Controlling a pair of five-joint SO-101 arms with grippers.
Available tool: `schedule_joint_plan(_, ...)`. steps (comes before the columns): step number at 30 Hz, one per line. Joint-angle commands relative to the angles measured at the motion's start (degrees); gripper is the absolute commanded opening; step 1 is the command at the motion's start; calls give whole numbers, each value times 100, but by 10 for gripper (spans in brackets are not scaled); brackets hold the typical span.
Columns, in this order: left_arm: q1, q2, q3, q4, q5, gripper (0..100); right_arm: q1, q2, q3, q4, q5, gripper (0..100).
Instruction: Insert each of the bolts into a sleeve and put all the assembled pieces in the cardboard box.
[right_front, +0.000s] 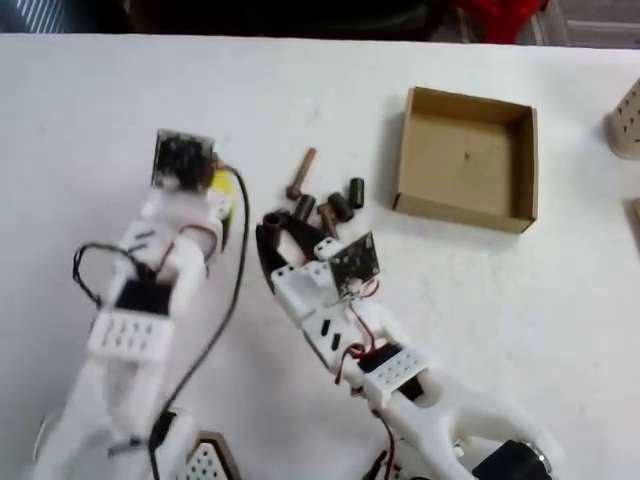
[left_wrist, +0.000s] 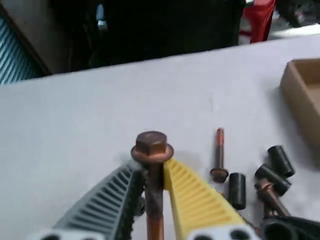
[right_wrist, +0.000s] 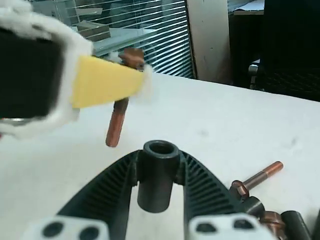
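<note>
A copper bolt (left_wrist: 151, 149), rigid and probably slippery, stood head-up, clenched just below its head by the left tool (left_wrist: 153, 172). Nearby, the right tool (right_wrist: 158, 161) grasped 1 stiff black sleeve (right_wrist: 157, 187) upright at mid-body. Spare bolts (right_front: 300, 172) and spare sleeves (right_front: 340, 206) lay on the surface (right_front: 100, 100) near the cardboard box (right_front: 460, 213).

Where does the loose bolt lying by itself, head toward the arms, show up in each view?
High view: loose bolt lies left of the cardboard box, shaft pointing away from the arms.
Left wrist view: loose bolt lies just beyond a black sleeve.
Right wrist view: loose bolt lies with its shaft pointing away.
Shared landmark: the black sleeve next to its head.
</note>
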Motion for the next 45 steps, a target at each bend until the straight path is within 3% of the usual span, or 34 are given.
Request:
schedule_joint_plan(1,488,-1226,88,-167,105,20,-22,-13,-9,-163,88,18)
schedule_joint_plan(6,804,-1974,114,105,158,20,-13,-13,79,-163,88,18)
schedule_joint_plan(12,1393,-2044,132,290,1468,20,-22,-22,167,-163,88,18)
schedule_joint_plan(20,1727,-2062,352,167,1380,20,13,-22,167,-189,88,18)
schedule_joint_plan(42,1534,-2035,818,-703,1354,20,66,-22,299,-488,97,18)
schedule_joint_plan(45,1534,-2035,888,-747,879,20,66,-22,299,-488,97,18)
